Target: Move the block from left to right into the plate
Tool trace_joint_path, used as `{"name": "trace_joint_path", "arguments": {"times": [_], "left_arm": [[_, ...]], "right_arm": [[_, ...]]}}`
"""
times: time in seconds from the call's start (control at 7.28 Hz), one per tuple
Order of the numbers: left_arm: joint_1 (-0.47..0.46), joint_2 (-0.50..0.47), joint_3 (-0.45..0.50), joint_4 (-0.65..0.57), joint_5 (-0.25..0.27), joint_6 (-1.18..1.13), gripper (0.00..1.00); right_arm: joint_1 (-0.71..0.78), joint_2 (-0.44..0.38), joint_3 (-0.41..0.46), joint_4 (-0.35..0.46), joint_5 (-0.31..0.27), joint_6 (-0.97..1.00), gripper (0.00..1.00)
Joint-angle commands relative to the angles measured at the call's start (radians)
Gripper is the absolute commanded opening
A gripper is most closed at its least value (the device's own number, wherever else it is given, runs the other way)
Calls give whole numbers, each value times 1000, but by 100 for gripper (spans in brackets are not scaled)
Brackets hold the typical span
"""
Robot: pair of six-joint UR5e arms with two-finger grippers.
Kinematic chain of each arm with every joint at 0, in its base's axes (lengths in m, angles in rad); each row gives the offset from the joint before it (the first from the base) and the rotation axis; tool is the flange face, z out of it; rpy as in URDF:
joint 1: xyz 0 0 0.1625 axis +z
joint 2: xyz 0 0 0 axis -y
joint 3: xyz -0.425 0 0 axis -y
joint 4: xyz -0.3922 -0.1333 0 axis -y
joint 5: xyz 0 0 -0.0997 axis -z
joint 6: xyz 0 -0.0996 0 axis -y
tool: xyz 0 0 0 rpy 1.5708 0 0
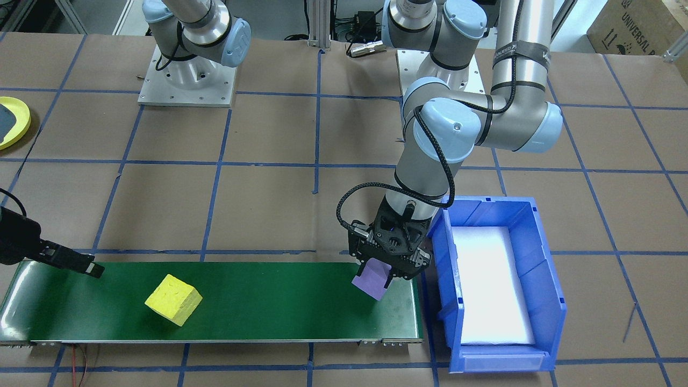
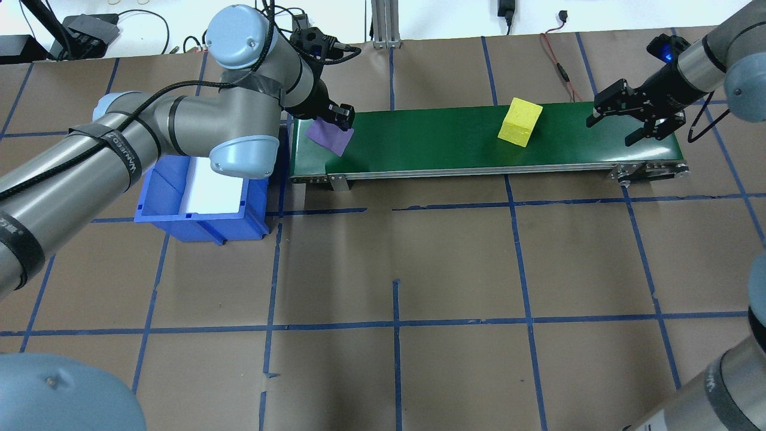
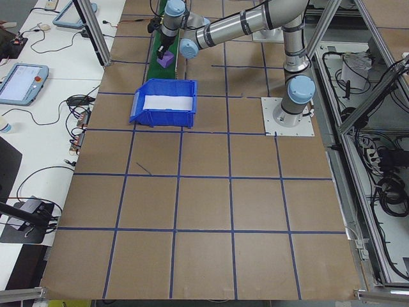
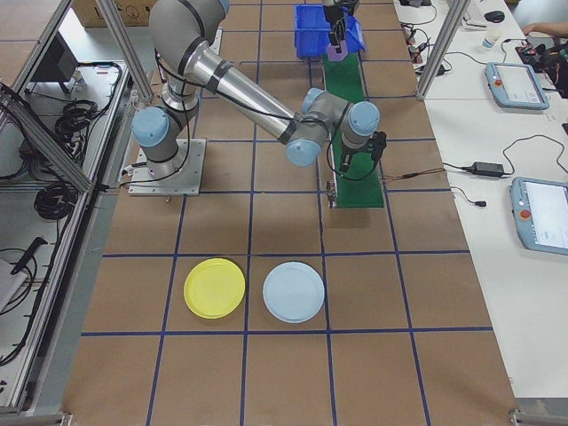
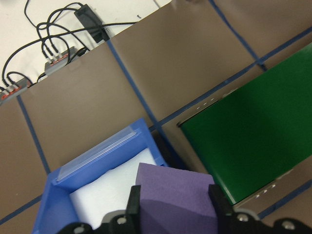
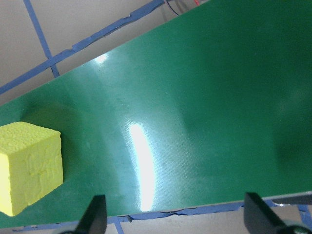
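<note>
**Purple cube clamped at belt's bin end; yellow cube loose on belt**

Long green conveyor belt (image 2: 455,140) laid across the far side of the brown-papered table (image 2: 395,251), marked in blue tape squares. Blue rectangular plastic bin (image 1: 497,285) with white foam lining set just beside the belt's end on the robot's left, touching or nearly touching it.

Round bright yellow plastic plate (image 4: 214,287) flat on the table at the robot's right end, well apart from the belt, just beside a pale blue round plate (image 4: 294,292). Both plates bare in the right side view.

Yellow foam cube (image 2: 520,122) resting on the belt, turned at an angle to its edges, nearer the right-hand end, untouched. Seen at the lower left corner of the right wrist view.

Purple foam cube (image 1: 372,280) tilted, over the belt's end next to the bin. Contact with the belt surface not determinable.

Left gripper (image 1: 388,263) pointed down, fingers (image 5: 134,202) pinching the purple foam cube on two opposite faces.

Right gripper (image 2: 640,123) poised above the belt's opposite end, fingers (image 6: 95,212) spread wide with nothing between them, near the yellow foam cube but clear of it.
</note>
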Motion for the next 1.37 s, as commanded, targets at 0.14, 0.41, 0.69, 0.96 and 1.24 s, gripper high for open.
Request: {"name": "trace_joint_path", "arguments": {"times": [0.14, 0.41, 0.69, 0.96, 1.24], "left_arm": [[-1, 13, 20, -4, 75, -6, 100], [6, 114, 24, -166, 184, -3, 100], [89, 291, 32, -530, 219, -4, 100], [177, 439, 28, -813, 268, -4, 100], [188, 470, 24, -883, 279, -9, 100]], "right_arm": [[0, 20, -29, -1, 10, 46, 100], [0, 21, -29, -1, 12, 46, 100], [1, 21, -27, -1, 32, 40, 100], [1, 18, -29, -2, 32, 29, 100], [1, 18, -26, -12, 41, 29, 100]]}}
